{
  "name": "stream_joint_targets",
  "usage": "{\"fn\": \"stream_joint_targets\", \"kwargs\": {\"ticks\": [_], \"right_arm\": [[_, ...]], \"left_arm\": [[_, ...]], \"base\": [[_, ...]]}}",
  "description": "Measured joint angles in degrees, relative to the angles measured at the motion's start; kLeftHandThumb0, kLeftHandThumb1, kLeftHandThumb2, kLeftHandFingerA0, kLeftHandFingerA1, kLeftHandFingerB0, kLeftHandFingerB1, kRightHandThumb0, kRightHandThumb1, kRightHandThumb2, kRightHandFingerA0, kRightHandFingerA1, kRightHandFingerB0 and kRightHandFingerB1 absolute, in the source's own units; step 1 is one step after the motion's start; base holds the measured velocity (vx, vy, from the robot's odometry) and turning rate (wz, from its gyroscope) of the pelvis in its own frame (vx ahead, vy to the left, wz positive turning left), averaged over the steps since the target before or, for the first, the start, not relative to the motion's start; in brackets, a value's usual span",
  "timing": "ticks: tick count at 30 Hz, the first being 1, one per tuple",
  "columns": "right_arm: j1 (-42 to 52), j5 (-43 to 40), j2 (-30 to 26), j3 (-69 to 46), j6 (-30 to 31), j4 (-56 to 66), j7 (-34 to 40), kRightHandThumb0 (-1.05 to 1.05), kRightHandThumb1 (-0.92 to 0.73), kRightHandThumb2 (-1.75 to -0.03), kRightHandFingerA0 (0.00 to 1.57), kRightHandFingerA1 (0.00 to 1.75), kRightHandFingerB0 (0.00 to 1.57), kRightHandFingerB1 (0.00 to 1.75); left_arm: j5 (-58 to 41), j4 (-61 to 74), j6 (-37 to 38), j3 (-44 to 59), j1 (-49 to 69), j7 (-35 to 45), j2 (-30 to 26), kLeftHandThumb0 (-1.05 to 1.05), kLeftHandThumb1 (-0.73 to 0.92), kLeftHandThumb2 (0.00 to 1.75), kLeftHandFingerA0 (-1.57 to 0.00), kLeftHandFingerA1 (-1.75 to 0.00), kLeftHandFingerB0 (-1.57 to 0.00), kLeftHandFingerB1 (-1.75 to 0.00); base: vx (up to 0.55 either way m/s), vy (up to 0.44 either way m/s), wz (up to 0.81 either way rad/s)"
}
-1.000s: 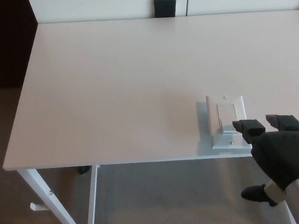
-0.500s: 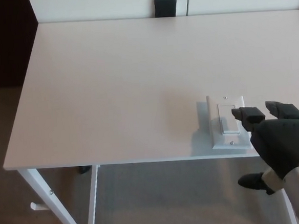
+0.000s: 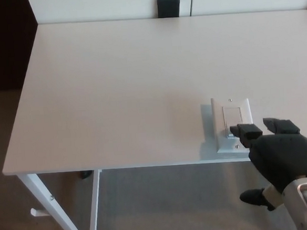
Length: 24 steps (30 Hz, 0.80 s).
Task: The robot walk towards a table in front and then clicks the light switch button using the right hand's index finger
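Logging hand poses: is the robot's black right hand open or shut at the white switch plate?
Open: the black right hand holds nothing, two fingers apart, one over the white switch plate.

White light switch [image 3: 233, 124] lies flat near the table's front edge.

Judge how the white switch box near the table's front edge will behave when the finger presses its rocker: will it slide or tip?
The switch box looks small, loose and light, so it may slide on the smooth table. Its low, flat shape probably resists tipping. It sits close to the front edge, so a push from the right hand angled off vertical could nudge it.
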<state>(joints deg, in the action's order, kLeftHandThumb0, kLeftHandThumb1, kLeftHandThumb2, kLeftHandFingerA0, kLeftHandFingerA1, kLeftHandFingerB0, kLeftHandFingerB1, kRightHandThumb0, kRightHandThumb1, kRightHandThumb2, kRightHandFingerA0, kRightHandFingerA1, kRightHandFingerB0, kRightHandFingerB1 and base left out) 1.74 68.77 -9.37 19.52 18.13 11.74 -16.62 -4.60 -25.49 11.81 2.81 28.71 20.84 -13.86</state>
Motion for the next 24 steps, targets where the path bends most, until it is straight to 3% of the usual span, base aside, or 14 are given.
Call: {"fn": "stream_joint_targets", "kwargs": {"ticks": [1, 2, 3, 15, 16, 17, 20, 21, 22, 24], "right_arm": [[-0.2, -0.1, 0.0, 0.1, 0.0, -0.4, 0.0, -0.81, -0.41, -0.61, 0.00, 0.30, 0.16, 0.29], [-0.4, -0.1, 0.0, 0.1, 0.1, -0.9, 0.1, -0.81, -0.42, -0.60, 0.00, 0.31, 0.16, 0.29], [-0.8, -0.3, 0.0, 0.1, 0.1, -1.5, 0.2, -0.66, -0.36, -0.77, 0.04, 0.19, 0.13, 0.36], [-2.7, -2.1, -0.2, 0.3, 0.3, -4.6, 2.0, -0.62, -0.34, -0.76, 0.05, 0.19, 0.14, 0.37], [-2.6, -2.2, -0.2, 0.3, 0.3, -4.6, 2.1, -0.78, -0.40, -0.59, 0.00, 0.30, 0.19, 0.29], [-2.4, -2.3, -0.2, 0.4, 0.4, -4.5, 2.2, -0.62, -0.34, -0.76, 0.05, 0.19, 0.15, 0.38], [-1.9, -2.4, -0.2, 0.6, 0.5, -4.3, 2.5, -0.65, -0.36, -0.76, 0.05, 0.22, 0.14, 0.37], [-1.8, -2.5, -0.2, 0.7, 0.5, -4.1, 2.7, -0.78, -0.43, -0.55, 0.00, 0.36, 0.20, 0.29], [-1.5, -2.5, -0.3, 0.9, 0.5, -4.0, 2.9, -0.68, -0.37, -0.76, 0.05, 0.26, 0.13, 0.36], [-1.3, -2.5, -0.5, 1.2, 0.6, -3.9, 3.2, -0.68, -0.36, -0.76, 0.05, 0.26, 0.14, 0.36]], "left_arm": [[0.0, 0.0, 0.0, 0.0, 0.0, 0.0, 0.0, -0.83, 0.49, 0.83, -0.22, -1.11, -0.11, -0.83], [0.0, 0.0, 0.0, 0.0, 0.0, 0.1, 0.0, -0.83, 0.50, 0.82, -0.22, -1.09, -0.11, -0.82], [0.0, 0.0, 0.0, 0.0, 0.0, 0.1, 0.0, -0.83, 0.50, 0.82, -0.23, -1.09, -0.11, -0.82], [0.0, 0.8, 0.0, -0.1, -0.2, 0.6, -0.4, -0.83, 0.49, 0.83, -0.23, -1.12, -0.12, -0.83], [0.0, 0.7, 0.0, -0.1, -0.3, 0.6, -0.4, -0.82, 0.47, 0.84, -0.24, -1.11, -0.12, -0.82], [0.0, 0.4, 0.0, -0.1, -0.4, 0.6, -0.4, -0.82, 0.46, 0.85, -0.24, -1.12, -0.12, -0.83], [0.0, 0.1, 0.0, -0.1, -0.5, 0.6, -0.4, -0.84, 0.48, 0.83, -0.23, -1.11, -0.12, -0.84], [0.0, 0.1, 0.0, -0.1, -0.5, 0.6, -0.4, -0.84, 0.49, 0.82, -0.23, -1.11, -0.12, -0.84], [0.0, 0.1, 0.0, -0.1, -0.6, 0.6, -0.4, -0.84, 0.49, 0.83, -0.24, -1.09, -0.12, -0.83], [0.1, 0.2, 0.0, -0.1, -0.5, 0.6, -0.5, -0.83, 0.49, 0.83, -0.23, -1.11, -0.12, -0.83]], "base": [[0.00, 0.000, 0.00], [0.00, 0.000, 0.00], [0.00, 0.000, 0.00], [0.00, 0.000, 0.00], [0.00, 0.000, 0.00], [0.00, 0.000, 0.00], [0.00, 0.000, 0.00], [0.00, 0.000, 0.00], [0.00, 0.000, 0.00], [0.00, 0.000, 0.00]]}}
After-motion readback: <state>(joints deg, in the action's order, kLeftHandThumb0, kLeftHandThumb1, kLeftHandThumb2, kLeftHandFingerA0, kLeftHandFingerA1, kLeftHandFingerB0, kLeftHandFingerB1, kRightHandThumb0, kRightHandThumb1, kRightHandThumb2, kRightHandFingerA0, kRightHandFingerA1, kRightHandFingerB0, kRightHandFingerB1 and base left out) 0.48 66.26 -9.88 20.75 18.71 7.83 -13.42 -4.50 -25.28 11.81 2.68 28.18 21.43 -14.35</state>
